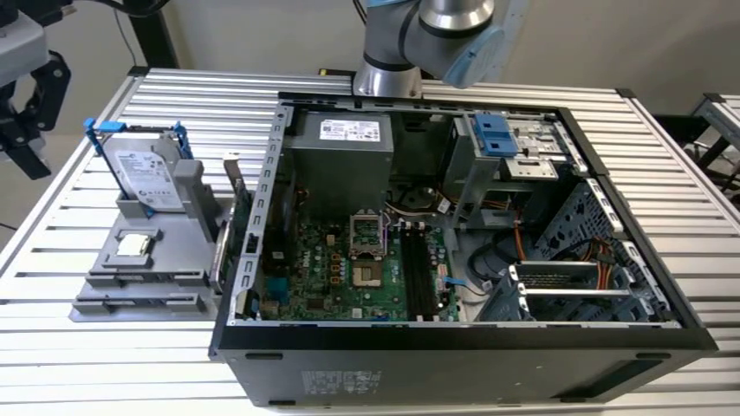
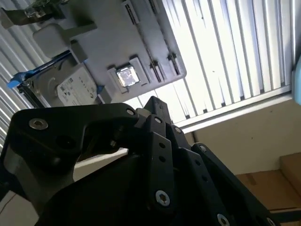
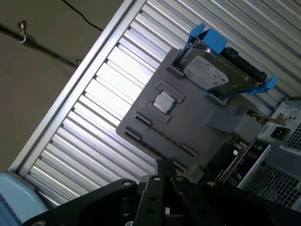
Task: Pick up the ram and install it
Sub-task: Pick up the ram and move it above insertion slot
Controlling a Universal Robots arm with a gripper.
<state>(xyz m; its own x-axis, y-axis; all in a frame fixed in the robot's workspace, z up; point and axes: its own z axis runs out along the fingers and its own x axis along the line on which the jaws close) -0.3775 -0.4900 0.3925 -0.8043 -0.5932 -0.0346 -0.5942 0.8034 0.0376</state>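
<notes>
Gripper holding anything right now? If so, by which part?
Nothing. The gripper is shut and empty; the ram stands untouched in the long slots of the gray tray.

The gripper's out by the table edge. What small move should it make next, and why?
Probably ease the gripper toward the ram. The gripper hangs beyond the table edge, touching nothing, while the ram stands on edge, untouched, in the long slots of the gray holder.

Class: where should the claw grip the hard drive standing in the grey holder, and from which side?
Probably from above, across the flat faces of the hard drive near its top edge: it stands on edge, bottom seated in the holder.
</notes>
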